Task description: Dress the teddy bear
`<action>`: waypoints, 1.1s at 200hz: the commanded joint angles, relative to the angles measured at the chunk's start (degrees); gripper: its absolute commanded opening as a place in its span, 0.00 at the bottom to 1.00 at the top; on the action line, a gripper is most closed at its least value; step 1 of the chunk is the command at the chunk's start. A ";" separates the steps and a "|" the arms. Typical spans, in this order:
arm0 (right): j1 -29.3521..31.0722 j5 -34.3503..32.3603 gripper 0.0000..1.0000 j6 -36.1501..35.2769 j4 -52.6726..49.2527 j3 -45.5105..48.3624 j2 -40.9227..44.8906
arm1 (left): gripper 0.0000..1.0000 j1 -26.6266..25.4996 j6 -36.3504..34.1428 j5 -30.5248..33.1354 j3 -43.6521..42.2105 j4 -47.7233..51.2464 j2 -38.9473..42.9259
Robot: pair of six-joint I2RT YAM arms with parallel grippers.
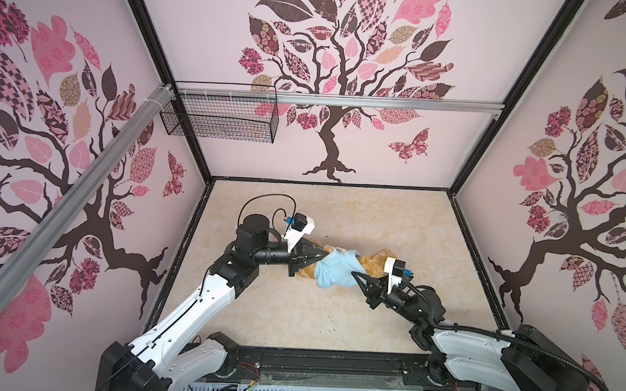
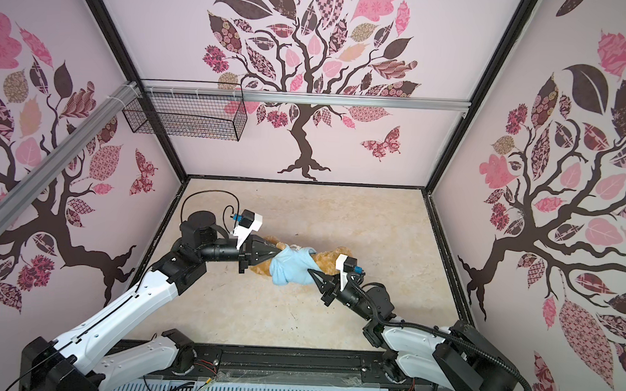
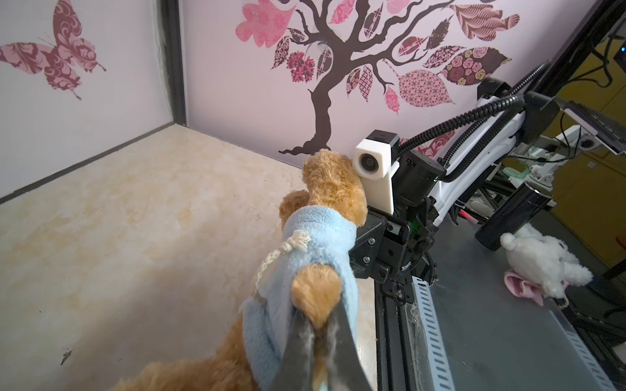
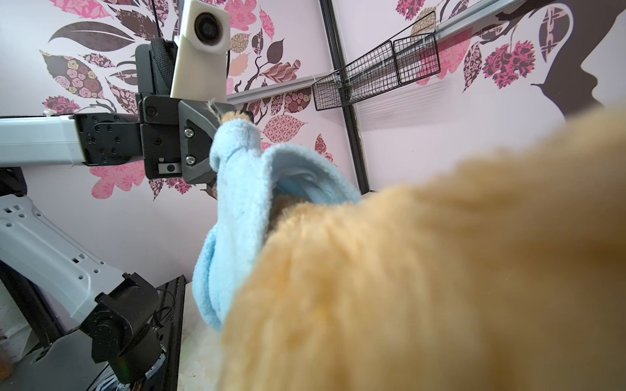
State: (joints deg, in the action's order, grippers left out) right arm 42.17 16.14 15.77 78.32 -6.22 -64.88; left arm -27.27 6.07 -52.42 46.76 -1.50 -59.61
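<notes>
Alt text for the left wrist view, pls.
The shut left gripper pinches a teddy bear's paw poking out of a light blue shirt sleeve above a beige tabletop. Behind it sits the right arm's wrist camera; a white plush toy lies on the bench beyond.

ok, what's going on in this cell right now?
Both arms are dressing the golden-brown shaggy plush teddy bear. The light blue fleece shirt is bunched around its body. The left gripper pinches a paw poking out of the shirt; the right gripper looks shut on the shirt's edge.
</notes>
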 commanded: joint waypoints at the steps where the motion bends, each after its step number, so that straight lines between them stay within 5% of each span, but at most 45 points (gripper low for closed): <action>1: -2.09 -2.83 0.00 -1.34 0.95 -0.54 -1.06 | 0.00 2.01 11.40 6.52 -2.44 -14.11 3.08; 52: -2.05 -0.28 0.00 -6.50 -0.37 -1.90 -2.44 | 0.00 0.15 27.73 20.65 -9.16 -23.03 4.75; 80: -2.01 1.25 0.00 -9.20 -5.14 -4.04 -2.80 | 0.00 -6.45 11.51 21.98 -5.86 -7.44 5.79; 135: -2.03 4.84 0.00 -16.90 -15.86 -5.94 -1.78 | 0.00 -6.57 -13.26 18.08 -0.32 15.82 1.74; 220: -2.02 11.42 0.00 -22.45 -22.11 -9.19 -2.44 | 0.27 -6.57 -21.02 12.15 7.09 28.33 -5.32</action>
State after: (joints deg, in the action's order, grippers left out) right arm 40.66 25.89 -3.86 56.49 -12.01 -67.46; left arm -33.85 -11.14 -38.28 49.47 20.80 -63.88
